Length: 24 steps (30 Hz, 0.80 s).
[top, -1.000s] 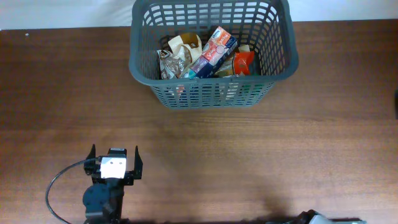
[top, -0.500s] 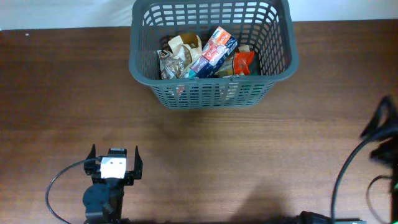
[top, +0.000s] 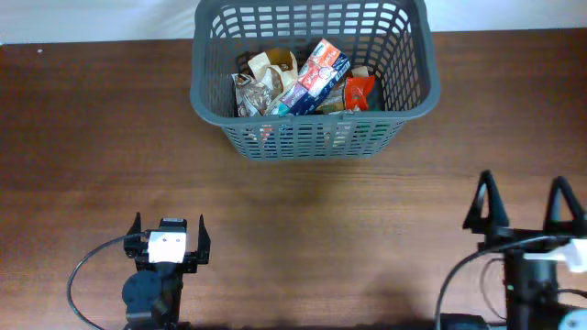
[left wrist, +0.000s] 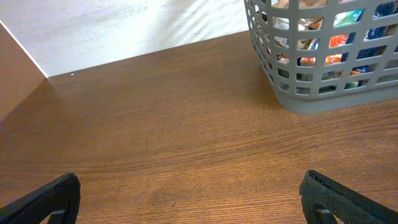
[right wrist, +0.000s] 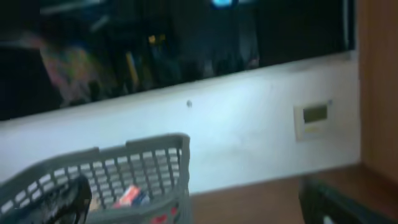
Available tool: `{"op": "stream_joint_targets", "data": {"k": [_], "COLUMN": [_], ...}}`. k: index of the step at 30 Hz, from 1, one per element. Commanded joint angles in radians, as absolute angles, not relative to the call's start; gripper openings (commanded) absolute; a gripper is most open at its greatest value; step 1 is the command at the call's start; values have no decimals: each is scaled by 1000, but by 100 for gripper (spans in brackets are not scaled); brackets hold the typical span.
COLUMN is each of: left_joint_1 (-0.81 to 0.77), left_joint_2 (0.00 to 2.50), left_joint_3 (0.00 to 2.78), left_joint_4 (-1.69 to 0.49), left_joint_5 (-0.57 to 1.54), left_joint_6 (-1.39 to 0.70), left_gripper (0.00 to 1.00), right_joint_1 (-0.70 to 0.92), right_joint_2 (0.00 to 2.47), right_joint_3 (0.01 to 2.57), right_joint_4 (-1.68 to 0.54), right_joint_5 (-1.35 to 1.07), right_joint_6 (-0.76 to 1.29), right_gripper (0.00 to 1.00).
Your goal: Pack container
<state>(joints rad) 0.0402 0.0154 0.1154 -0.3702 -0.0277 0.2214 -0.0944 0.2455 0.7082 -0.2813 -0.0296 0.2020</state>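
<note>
The slotted grey basket (top: 312, 137) at the far edge of the table (top: 92, 137) holds several packets (top: 307, 81), no loose item shows, and the left gripper (top: 170, 223) and right gripper (top: 521, 197) stand spread and empty, so packing looks done.

Left fingers (top: 204, 240) apart, right fingers (top: 483, 206) apart

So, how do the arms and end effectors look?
Both arms are black. The left end effector has two pointed black fingers, a white block behind them and a thin black cable looping beside. The right end effector looks alike, with its own black cable.
</note>
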Motion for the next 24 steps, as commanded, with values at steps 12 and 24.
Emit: {"op": "stream_joint_targets", "data": {"k": [12,24], "left_joint_1": [37,37], "left_joint_2": [5,5], "left_joint_3": [111,111], "left_joint_4": [-369,-369], "left_joint_5": [-38,-38], "left_joint_6": [234,234], "left_gripper": [99,99], "right_joint_1": [-29,-17], "right_joint_2": [83,3], "right_joint_3": [272,139], "right_joint_4": [78,167], "right_joint_5": [-101,-94], "right_joint_6": [200,200], "right_gripper": [99,99]}}
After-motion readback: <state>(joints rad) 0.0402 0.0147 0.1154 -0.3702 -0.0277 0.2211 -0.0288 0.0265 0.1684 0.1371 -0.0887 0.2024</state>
